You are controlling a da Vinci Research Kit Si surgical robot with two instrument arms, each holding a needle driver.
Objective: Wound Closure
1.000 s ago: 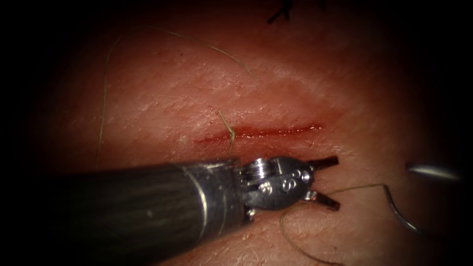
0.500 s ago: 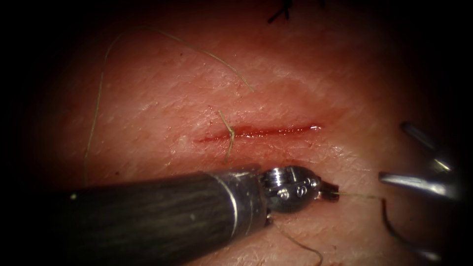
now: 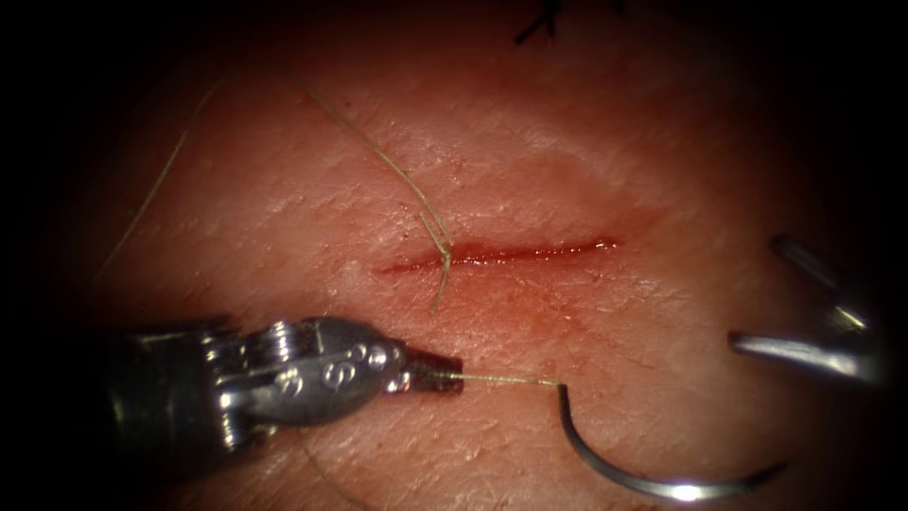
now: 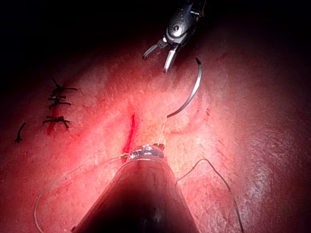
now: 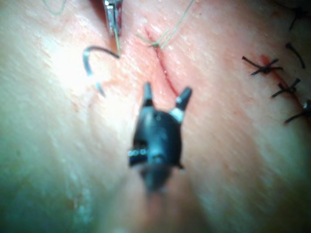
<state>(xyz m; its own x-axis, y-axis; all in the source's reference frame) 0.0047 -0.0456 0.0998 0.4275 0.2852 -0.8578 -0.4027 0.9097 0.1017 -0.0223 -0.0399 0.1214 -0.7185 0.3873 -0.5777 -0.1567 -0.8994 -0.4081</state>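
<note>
The cut runs across the tissue with red fluid along it. My left tool is shut on the thread just short of the needle's tail. The curved needle lies free on the tissue, on the near side of the cut toward its right end, held by neither tool. Thread crosses the cut at one stitch and trails off to the far left. My right tool hangs open and holds nothing. The left wrist view has the needle and the right tool; the right wrist view has the right tool and the needle.
Dark finished stitches sit beyond the cut's far side, also seen as stitches and stitches. A slack loop of thread lies on the tissue beside the left shaft.
My left jaws closed on the thread and drew back to the left, dragging the needle leftward across the tissue and straightening the far thread. The right tool came in, then held still.
</note>
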